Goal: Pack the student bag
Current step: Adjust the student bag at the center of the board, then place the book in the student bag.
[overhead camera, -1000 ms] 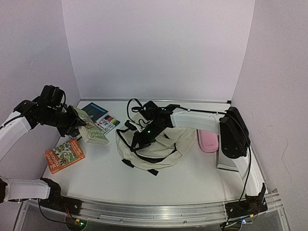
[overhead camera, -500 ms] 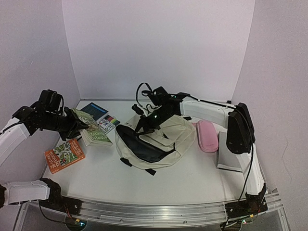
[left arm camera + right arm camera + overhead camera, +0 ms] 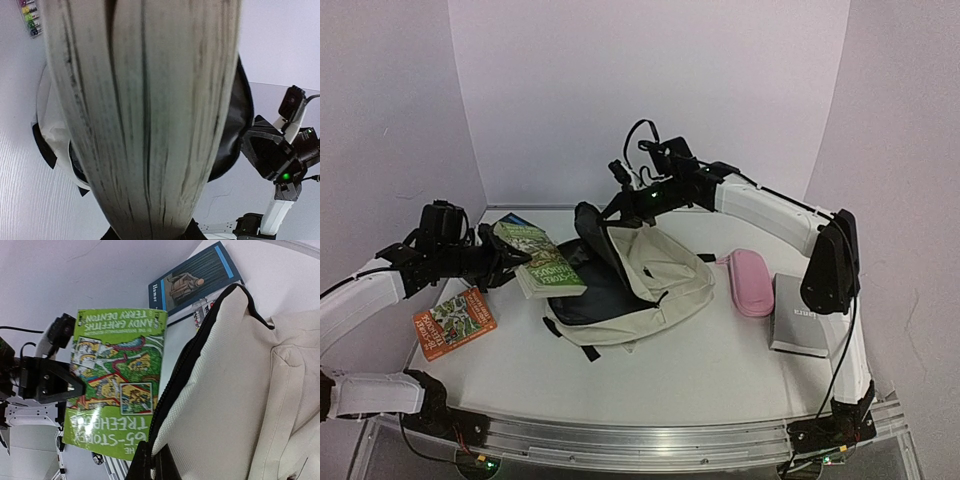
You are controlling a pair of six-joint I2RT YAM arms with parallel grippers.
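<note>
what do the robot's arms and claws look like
Both the left arm and right arm are white tubular links with black joints, ending in black claws: left claw, right claw. A thin black cable loops above the right wrist, where a green light glows.

Four books (image 3: 552, 268), one bag (image 3: 660, 275), one pencil case (image 3: 752, 282)

Left tool (image 3: 508, 262), right tool (image 3: 616, 205): both clamped.

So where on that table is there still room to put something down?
The widest bare strip runs along the near edge of the table, in front of the student bag, between the orange book and the grey notebook. The left side is crowded, with the green book and the blue book close by.
</note>
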